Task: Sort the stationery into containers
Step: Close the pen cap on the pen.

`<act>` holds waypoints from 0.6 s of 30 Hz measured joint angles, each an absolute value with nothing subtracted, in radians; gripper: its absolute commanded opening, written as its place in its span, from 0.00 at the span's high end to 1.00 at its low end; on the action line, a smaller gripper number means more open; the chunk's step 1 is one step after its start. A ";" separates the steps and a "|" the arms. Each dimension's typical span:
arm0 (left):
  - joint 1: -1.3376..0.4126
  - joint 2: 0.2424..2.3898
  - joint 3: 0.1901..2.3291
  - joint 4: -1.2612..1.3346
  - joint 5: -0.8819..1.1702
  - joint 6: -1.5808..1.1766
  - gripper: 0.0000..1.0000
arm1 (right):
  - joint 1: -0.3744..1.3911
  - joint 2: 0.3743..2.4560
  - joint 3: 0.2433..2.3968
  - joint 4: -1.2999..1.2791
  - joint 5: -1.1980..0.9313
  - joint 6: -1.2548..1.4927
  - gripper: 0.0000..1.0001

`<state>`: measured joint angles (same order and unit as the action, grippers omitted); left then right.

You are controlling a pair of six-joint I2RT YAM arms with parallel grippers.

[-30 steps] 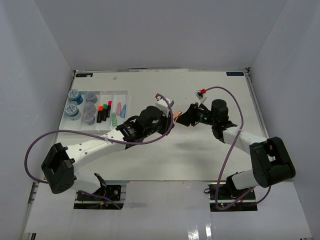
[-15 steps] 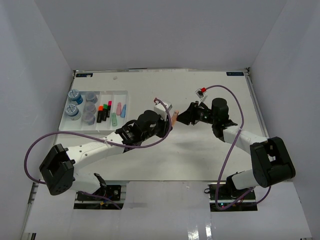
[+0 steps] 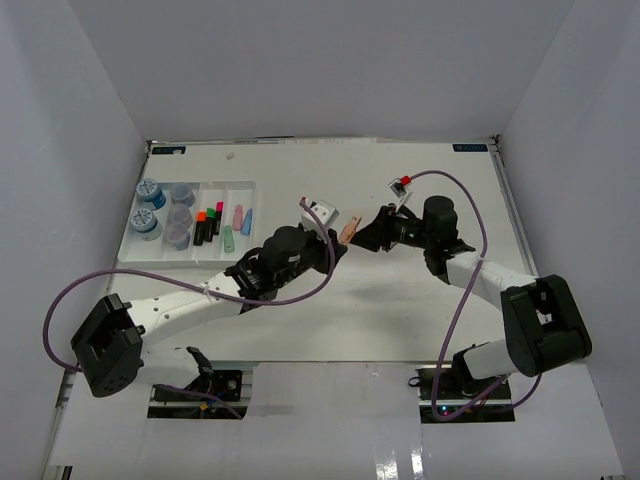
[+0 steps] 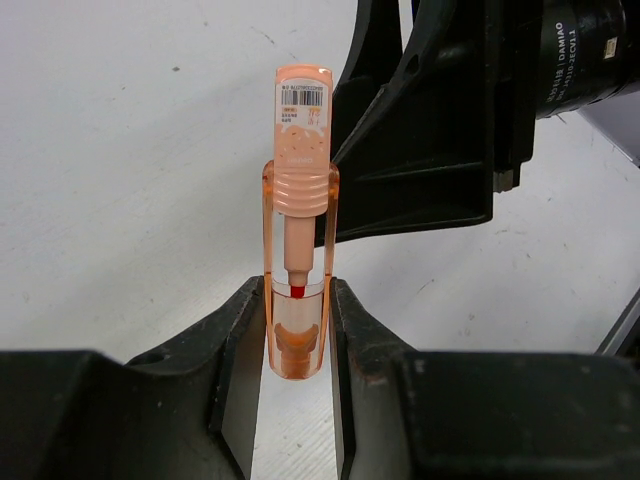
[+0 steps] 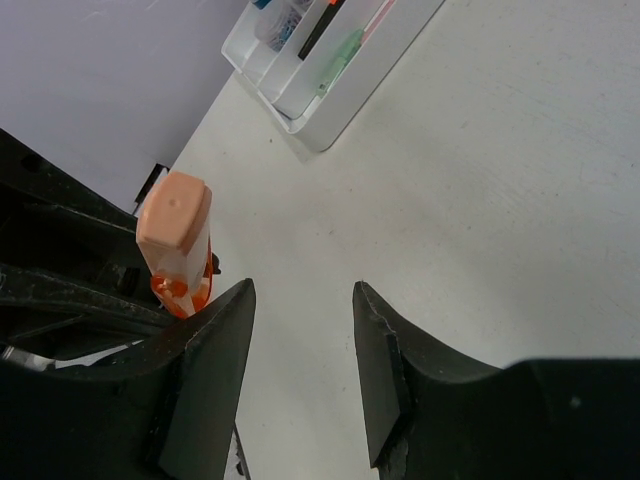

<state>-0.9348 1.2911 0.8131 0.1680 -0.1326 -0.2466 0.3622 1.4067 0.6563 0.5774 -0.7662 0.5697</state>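
Left wrist view: left gripper [image 4: 297,330] clamped on small pastel orange marker [image 4: 299,200], long axis pointing out | right gripper [image 5: 302,300] spread, empty, just beyond marker tip | shallow white divided plastic tray [image 3: 243,192] well left

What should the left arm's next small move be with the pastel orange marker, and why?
Probably draw the left gripper back toward the shallow white divided plastic tray. Its jaws are shut on the pastel orange marker, while the right gripper is open, with the marker outside its jaws. Other pastel markers lie in the tray's compartments nearest this gripper.
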 measured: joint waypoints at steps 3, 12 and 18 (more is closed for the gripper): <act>-0.935 1.281 0.788 0.212 -0.131 -0.237 0.68 | 0.362 1.393 0.656 0.574 -0.767 0.569 0.50; -0.935 1.261 0.730 0.313 -0.130 -0.205 0.68 | 0.362 1.358 0.669 0.528 -0.764 0.542 0.50; -0.932 1.213 0.660 0.400 -0.131 -0.161 0.73 | 0.362 1.293 0.719 0.366 -0.712 0.445 0.48</act>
<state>-0.9321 1.2125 0.6601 0.3996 -0.1307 -0.1608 0.3618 1.2930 0.7189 0.3656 -0.7120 0.4450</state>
